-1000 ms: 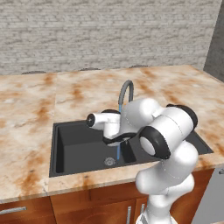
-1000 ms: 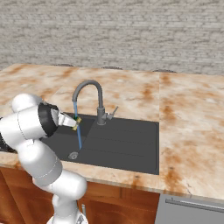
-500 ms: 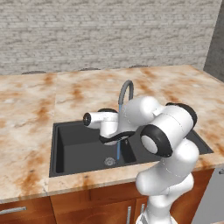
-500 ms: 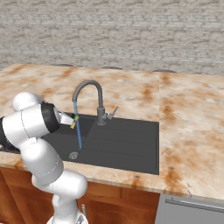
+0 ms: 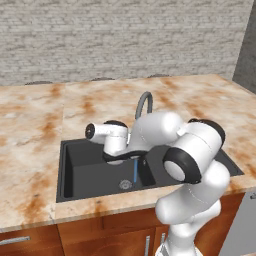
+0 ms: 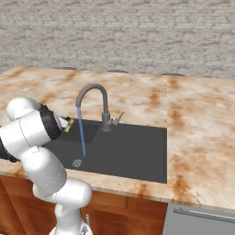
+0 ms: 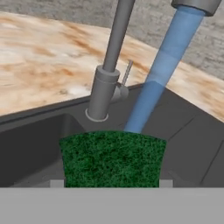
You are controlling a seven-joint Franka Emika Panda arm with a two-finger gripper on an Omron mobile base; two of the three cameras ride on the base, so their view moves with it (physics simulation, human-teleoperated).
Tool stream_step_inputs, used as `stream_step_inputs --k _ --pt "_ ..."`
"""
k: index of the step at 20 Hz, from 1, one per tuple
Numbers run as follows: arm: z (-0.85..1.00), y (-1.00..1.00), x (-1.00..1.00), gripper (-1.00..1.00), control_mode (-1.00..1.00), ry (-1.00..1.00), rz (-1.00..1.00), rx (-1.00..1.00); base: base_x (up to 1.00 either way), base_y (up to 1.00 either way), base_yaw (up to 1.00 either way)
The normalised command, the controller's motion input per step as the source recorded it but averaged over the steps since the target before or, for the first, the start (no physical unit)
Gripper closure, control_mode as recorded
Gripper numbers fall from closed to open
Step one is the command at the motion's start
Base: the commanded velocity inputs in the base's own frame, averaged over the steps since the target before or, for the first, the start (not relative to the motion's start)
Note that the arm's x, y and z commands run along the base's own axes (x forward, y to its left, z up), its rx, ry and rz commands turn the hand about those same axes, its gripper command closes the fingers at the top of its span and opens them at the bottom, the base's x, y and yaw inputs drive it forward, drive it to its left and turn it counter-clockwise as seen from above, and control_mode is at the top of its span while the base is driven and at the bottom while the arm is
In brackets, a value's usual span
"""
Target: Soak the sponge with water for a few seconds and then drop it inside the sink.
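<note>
Clamping the sponge (image 7: 113, 158), the pincer (image 7: 108, 183) faces water (image 7: 158, 74) beside the faucet (image 7: 108, 74).

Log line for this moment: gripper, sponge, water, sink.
gripper: shut on green rectangular sponge | thin blue water stream: running from grey curved faucet | dark rectangular sink: sponge held above basin, not yet dropped

Speckled green sponge (image 7: 113, 158); blue water (image 7: 157, 74); dark grey sink (image 6: 133, 151); marbled tan-rust counter (image 6: 202, 137).

Kitchen: marble counter (image 5: 35, 125), sink (image 6: 133, 151) w/ faucet (image 6: 98, 98), wood cabinets (image 5: 100, 235).
</note>
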Motion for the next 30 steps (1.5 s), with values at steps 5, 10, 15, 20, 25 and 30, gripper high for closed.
stream_step_inputs --k 5,10,15,20,25,30 --pt "0.00 0.54 -0.23 1.00 -1.00 0.20 0.08 0.14 0.00 0.00 0.00" --pt "0.30 0.47 -0.12 1.00 -1.00 0.21 0.11 0.07 0.00 0.00 0.00" --pt "0.32 0.24 -0.07 1.00 -1.00 0.27 0.15 0.03 0.00 0.00 0.00" --pt "0.12 0.23 -0.06 1.00 -1.00 0.33 0.25 0.09 0.00 0.00 0.00" --pt "0.01 0.21 0.00 1.00 -1.00 0.13 0.23 0.15 0.00 0.00 0.00" --pt "-0.04 0.29 0.00 1.00 -1.00 0.00 0.18 0.20 0.00 0.00 0.00"
